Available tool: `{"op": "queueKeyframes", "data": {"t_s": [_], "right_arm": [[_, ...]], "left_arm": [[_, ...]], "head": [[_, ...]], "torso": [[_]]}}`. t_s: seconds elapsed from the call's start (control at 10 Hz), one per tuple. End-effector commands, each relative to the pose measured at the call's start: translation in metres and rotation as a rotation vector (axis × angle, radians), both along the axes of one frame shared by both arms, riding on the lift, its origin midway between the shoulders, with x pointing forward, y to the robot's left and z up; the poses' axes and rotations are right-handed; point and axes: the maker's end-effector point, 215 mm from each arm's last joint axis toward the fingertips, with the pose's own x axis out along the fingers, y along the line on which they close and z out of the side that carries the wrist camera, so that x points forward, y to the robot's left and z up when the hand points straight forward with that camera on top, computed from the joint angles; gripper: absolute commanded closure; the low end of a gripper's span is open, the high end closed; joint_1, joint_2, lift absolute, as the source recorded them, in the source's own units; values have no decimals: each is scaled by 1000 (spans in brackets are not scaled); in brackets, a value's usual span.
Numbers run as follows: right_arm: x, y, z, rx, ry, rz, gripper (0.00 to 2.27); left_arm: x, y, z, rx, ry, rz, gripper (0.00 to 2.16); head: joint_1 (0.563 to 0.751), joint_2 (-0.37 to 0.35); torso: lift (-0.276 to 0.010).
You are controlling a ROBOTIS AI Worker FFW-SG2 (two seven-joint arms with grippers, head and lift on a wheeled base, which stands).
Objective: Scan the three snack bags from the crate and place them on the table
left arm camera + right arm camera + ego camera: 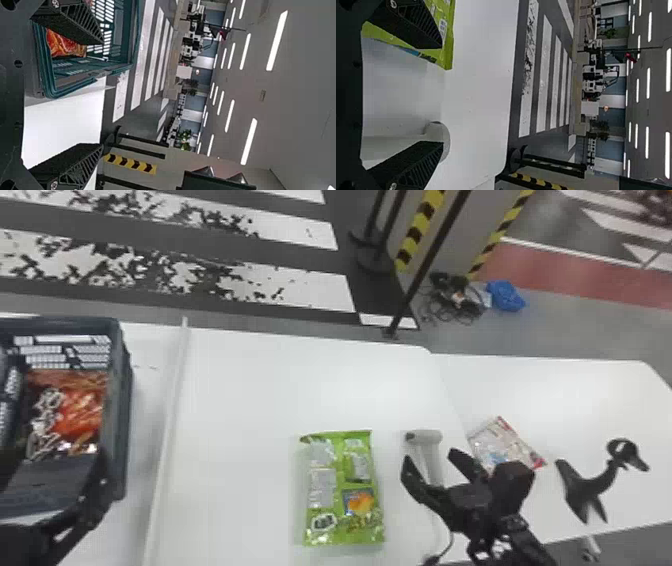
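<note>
At the robot's left, the crate (120, 405) holds a red bag (77, 410) lying with its broad face up, which gives a gripper plenty to take hold of. The left hand (103, 94) is by the crate, its fingers apart with nothing between them; I'd guess it is there for that bag. Whatever the dark thing at the crate's far left is, I can't tell.

On the table (240, 400) a green bag (342, 490) lies flat, its panels of small print upward, so any code on that face would be open to a reader. Just beside it is the scanner (424, 437), its cable (442, 552) running toward the robot; I take the bag to be there so the scanner needs little travel. The right hand (429, 455) hangs over the scanner, fingers apart and empty, one to either side of it as I see it from the head, a sensible pose for picking it up. Well off to the right lies a pale bag (502, 442), perhaps set apart as done, leaving room for the green one. A black stand (590, 487) is past it, likely the scanner's rest. Scanning the green bag looks like the step in hand.
</note>
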Motion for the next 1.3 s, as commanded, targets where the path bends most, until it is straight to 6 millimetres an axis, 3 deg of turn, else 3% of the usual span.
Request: {"op": "queueKeyframes", "data": {"t_s": [0.0, 0.2, 0.5, 0.7, 1.2], "right_arm": [[-11, 32, -1, 27, 7, 40, 53], [-27, 72, -19, 76, 51, 90, 53], [-36, 105, -29, 140, 86, 126, 53], [-33, 106, -36, 146, 107, 124, 53], [-15, 69, -93, 234, 291, 120, 56]], "left_arm": [[0, 0, 0, -1, 0, -1, 76], [0, 0, -1, 2, 3, -3, 76], [0, 0, -2, 4, 6, -4, 76], [-2, 0, -4, 5, 11, -6, 76], [-4, -2, -10, 13, 29, -12, 76]], "head": [[695, -278], [695, -234], [695, -148], [695, -124], [695, -155]], "torso": [[-37], [-37], [-37], [-37], [-37]]}}
